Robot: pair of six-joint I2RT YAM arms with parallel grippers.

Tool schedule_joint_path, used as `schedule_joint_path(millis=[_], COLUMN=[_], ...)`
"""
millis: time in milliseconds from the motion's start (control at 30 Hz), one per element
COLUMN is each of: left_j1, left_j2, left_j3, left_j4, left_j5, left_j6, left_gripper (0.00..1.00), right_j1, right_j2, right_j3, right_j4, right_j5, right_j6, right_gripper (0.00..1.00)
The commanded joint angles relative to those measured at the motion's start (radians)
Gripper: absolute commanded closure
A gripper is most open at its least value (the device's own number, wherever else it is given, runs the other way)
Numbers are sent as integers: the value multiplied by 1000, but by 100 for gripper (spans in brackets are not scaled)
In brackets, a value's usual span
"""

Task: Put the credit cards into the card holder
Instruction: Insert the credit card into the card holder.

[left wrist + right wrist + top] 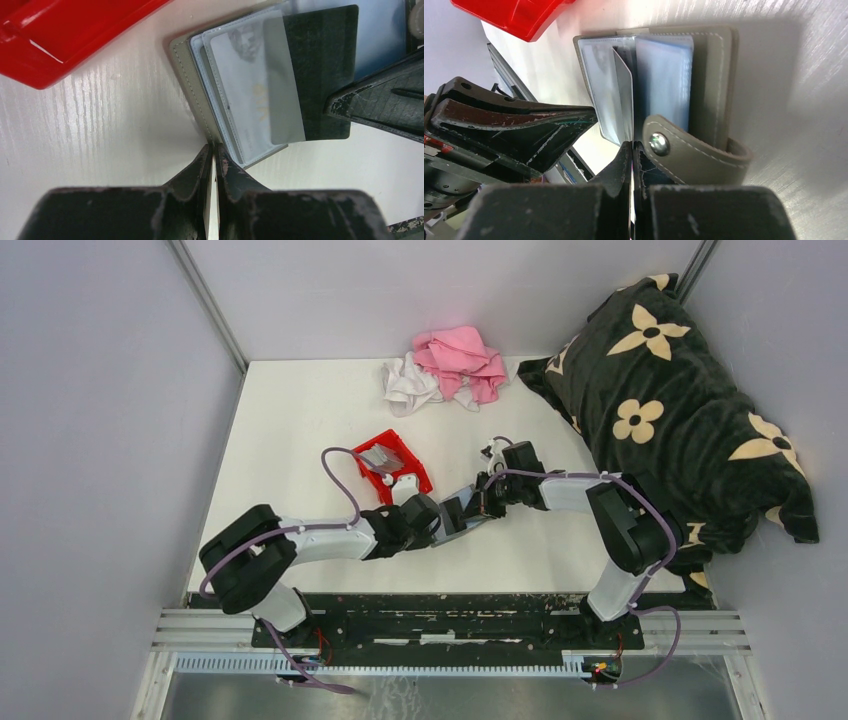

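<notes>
Card holder [719,65] lies open near the middle of the white table [300,420], just beside the red bin [75,50], snap strap flopped out. Right gripper [631,150] is clenched on one credit card [623,100], which stands on edge between the clear sleeves. Left gripper [215,152] is pinched tight on the holder's edge. More credit cards [380,457] sit in the bin. Pink cloth [460,355] and white cloth [405,385] are at the far edge, black flowered pillow [670,410] on the right

- 1 card holder [714,75]
- 1 red bin [418,478]
- 1 credit card [623,95] upright among the sleeves
- stacked cards [382,458] in the bin: count unclear
- 2 cloths: pink cloth [462,360], white cloth [408,385]
- 1 flowered cushion [670,410]
- 2 arms: left arm [320,537], right arm [570,490]
</notes>
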Motion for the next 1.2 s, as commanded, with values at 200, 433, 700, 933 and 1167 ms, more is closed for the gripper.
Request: schedule_joint_path(millis=[200, 433, 700, 933, 1167], left_j1=[40, 47, 47, 47, 48], left_j2=[146, 170, 191, 179, 171], left_j3=[-74, -55, -38, -48, -53], left_j4=[-268, -270, -270, -262, -248], left_j5=[30, 33, 39, 44, 50], left_j6=[16, 28, 35, 30, 30], left_gripper=[86, 86, 86, 86, 87], right_j1=[3, 8, 19, 20, 21], right_j2=[36, 51, 22, -28, -46], right_j3=[0, 28, 82, 121, 170], right_j4=[7, -49, -156, -234, -302], right_j5=[-29, -4, 68, 143, 195], right_j6=[1, -22, -71, -96, -119], right_gripper=[99, 99, 76, 62, 49])
